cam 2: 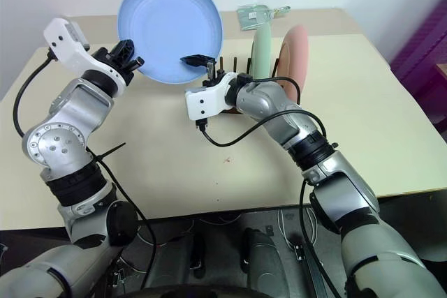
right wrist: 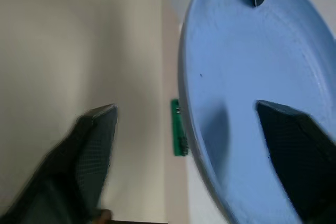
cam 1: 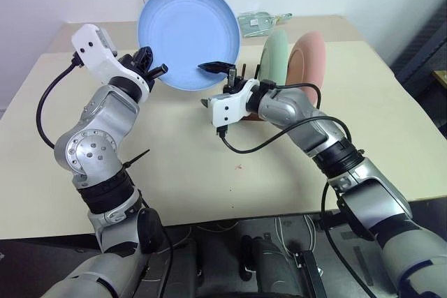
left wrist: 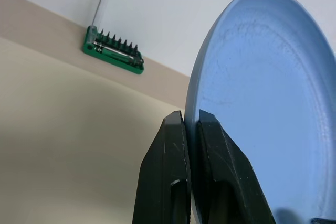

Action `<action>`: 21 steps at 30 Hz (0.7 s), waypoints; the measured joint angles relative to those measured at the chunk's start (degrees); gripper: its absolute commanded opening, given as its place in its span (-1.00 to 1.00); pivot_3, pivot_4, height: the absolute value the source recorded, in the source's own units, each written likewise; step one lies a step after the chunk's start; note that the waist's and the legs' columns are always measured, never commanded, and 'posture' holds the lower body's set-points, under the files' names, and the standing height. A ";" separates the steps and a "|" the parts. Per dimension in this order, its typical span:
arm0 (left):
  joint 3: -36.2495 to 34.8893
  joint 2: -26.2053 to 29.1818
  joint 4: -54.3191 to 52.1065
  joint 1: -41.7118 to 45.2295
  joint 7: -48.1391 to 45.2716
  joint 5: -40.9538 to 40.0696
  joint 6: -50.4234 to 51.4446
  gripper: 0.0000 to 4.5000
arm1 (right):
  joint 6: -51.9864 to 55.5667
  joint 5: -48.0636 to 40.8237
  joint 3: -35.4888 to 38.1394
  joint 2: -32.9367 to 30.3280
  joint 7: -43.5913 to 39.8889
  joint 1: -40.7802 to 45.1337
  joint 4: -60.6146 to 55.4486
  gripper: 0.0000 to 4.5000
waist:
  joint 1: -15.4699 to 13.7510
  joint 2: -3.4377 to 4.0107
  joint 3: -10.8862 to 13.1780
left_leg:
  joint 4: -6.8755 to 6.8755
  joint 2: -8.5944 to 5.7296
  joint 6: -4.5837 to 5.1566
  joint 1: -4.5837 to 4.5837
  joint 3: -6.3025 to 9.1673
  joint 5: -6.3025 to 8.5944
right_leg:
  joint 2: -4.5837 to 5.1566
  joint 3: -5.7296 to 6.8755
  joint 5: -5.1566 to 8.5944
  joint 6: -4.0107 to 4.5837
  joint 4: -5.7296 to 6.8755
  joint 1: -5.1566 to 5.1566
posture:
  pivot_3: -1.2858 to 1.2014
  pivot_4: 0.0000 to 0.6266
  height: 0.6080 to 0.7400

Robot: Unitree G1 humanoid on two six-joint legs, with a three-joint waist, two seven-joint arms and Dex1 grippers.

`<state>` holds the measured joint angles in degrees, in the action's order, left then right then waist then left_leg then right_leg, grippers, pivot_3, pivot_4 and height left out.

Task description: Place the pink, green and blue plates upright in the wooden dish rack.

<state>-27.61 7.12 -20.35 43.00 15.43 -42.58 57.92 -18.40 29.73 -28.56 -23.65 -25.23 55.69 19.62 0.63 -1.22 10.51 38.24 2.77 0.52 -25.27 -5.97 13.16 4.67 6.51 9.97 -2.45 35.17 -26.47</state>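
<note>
Beige tabletop (cam 1: 181,193) against a white wall; a green screwdriver-bit holder (left wrist: 113,49) lay at its far edge.

Item one: the wooden dish rack (cam 2: 227,69), dark pegs upright, stood mid-table behind the right forearm. The green plate (cam 1: 275,56) and the pink plate (cam 1: 309,59) stood on edge in it, side by side, pink on the outer side.

Item two: the blue plate (cam 1: 188,33), held on edge above the table, just left of the rack, its hollow face toward the robot. Not yet in the rack.

Item three: the left gripper (cam 1: 155,70), fingers pinched tight on the blue plate's lower left rim; the wrist view showed one finger on each face of the rim.

Item four: the right gripper (right wrist: 189,145), fingers spread wide and straddling the plate's lower right edge, one finger before the hollow face, one behind; nothing clamped.

Step in hand, by judgement: the third and last plate was being handed or steadied between the two grippers. The next move would call for the right fingers to close on the rim, then carrying the plate right and lowering it edge-first into a free slot beside the green plate.
</note>
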 measured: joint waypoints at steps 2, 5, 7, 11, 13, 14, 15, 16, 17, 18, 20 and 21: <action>0.00 0.14 0.00 -0.01 0.01 -0.40 0.20 -1.00 | 0.01 1.51 0.04 0.12 1.15 0.00 0.73 -0.28 | -0.03 0.00 0.00 | 0.00 0.00 0.00 0.00 0.00 0.00 | 0.01 0.00 0.00 0.00 0.00 0.00 | 0.03 -0.52 0.84; 0.23 0.42 -0.07 0.00 -0.06 -0.65 0.18 -1.00 | 0.02 3.34 0.22 0.03 2.04 0.05 0.98 -0.98 | 0.00 0.00 0.00 | 0.00 0.00 0.00 0.00 0.00 0.00 | 0.00 0.00 0.00 0.00 0.00 0.00 | 0.03 -0.52 0.84; 0.35 0.82 -0.08 0.00 -0.08 -0.79 0.13 -0.85 | -0.58 4.05 0.13 0.06 2.05 0.04 1.00 -0.99 | 0.03 0.01 0.01 | -0.01 0.00 -0.01 0.00 0.00 0.00 | 0.00 0.00 0.00 0.00 0.01 -0.01 | 0.03 -0.52 0.84; -0.18 -0.69 0.04 -0.01 -0.24 -2.85 -1.34 -0.11 | -0.30 5.04 0.47 0.13 2.69 0.04 0.80 -1.00 | -0.09 0.00 0.01 | 0.01 0.00 -0.01 0.00 0.00 -0.01 | 0.01 0.00 0.00 0.00 0.00 0.01 | 0.03 -0.52 0.84; -2.05 -2.33 0.27 0.14 0.10 -4.44 -4.98 0.36 | -0.03 5.04 0.89 0.11 2.94 0.04 0.72 -1.00 | -0.01 0.00 0.01 | 0.01 0.00 -0.01 0.00 0.01 -0.01 | 0.01 0.00 0.00 0.00 0.00 0.01 | 0.03 -0.52 0.84; -3.59 -3.30 0.65 0.79 0.73 -5.28 -7.40 0.36 | 0.09 5.04 0.99 0.12 2.95 0.04 0.67 -1.00 | -0.01 -0.01 0.02 | 0.01 0.00 -0.01 0.00 0.01 -0.01 | 0.00 0.00 0.00 0.00 0.00 0.01 | 0.03 -0.52 0.84; -5.31 -3.58 1.31 1.90 1.49 -5.72 -10.19 0.36 | 0.11 5.04 1.00 0.14 2.96 0.04 0.59 -1.00 | -0.01 -0.03 0.03 | 0.00 0.00 -0.02 0.00 0.01 -0.01 | -0.02 0.01 0.00 0.01 0.00 0.00 | 0.03 -0.52 0.84; -7.02 -3.32 1.94 3.18 2.13 -5.72 -13.14 0.36 | 0.09 5.03 1.00 0.16 2.96 0.04 0.43 -1.00 | 0.08 -0.03 0.03 | 0.00 0.00 -0.03 0.00 0.00 -0.02 | -0.04 0.01 0.00 0.01 0.00 0.00 | 0.03 -0.52 0.84; -8.27 -1.89 2.49 4.00 2.57 -5.28 -16.03 0.36 | 0.05 4.91 1.11 0.19 2.96 0.04 0.33 -1.00 | 0.28 -0.03 0.04 | -0.03 0.00 -0.02 0.02 -0.01 -0.01 | -0.05 0.00 0.00 0.01 0.00 0.00 | 0.03 -0.52 0.84; -8.82 0.06 3.02 4.14 2.62 -4.54 -17.74 0.36 | 0.04 4.51 1.38 0.32 2.87 0.01 0.30 -1.00 | 0.36 -0.03 0.04 | -0.05 0.01 -0.03 0.04 -0.02 -0.01 | -0.07 0.00 0.00 0.02 0.00 -0.01 | 0.03 -0.52 0.84; -10.19 5.09 5.35 3.78 2.71 -1.76 -21.22 0.36 | 0.10 1.82 3.24 1.38 2.74 -0.34 0.24 -1.00 | 0.42 -0.02 0.04 | -0.09 0.02 -0.04 0.07 -0.06 -0.03 | -0.09 0.00 0.01 0.03 0.01 -0.01 | 0.03 -0.52 0.84; -10.50 7.15 6.25 2.90 2.46 -0.32 -22.32 0.36 | 0.19 0.07 4.09 2.21 2.29 -0.49 0.09 -1.00 | 0.31 -0.02 0.04 | -0.09 0.02 -0.05 0.06 -0.08 -0.03 | -0.09 0.00 0.01 0.03 0.01 0.00 | 0.03 -0.52 0.84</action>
<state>-38.11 14.27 -14.09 45.90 17.89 -42.90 35.60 -18.20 29.81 -24.47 -21.44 -22.94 55.20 19.72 0.94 -1.24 10.54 38.15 2.79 0.47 -25.21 -6.05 13.12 4.59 6.51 9.98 -2.42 35.18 -26.47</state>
